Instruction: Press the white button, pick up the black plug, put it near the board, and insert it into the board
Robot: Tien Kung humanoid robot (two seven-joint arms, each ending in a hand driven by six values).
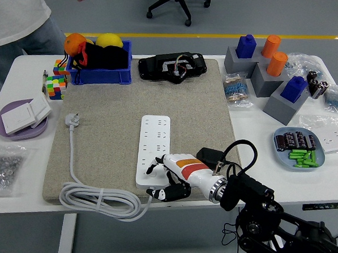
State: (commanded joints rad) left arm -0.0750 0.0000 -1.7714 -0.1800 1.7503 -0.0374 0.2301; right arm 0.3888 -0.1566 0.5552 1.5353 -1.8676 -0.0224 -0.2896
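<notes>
No legible text, labels, brands, numbers or signs appear in the head view. The board near the table's front edge bears socket openings and a white button. The white cards on the purple plate at the left edge are blank. Any print elsewhere is too small to read.

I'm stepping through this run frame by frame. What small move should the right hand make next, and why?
Probably a short press down with a fingertip. The right hand hovers over the near end of the white power strip, fingers curled and holding nothing, where its button would be. The black plug lies untouched beside it.
</notes>
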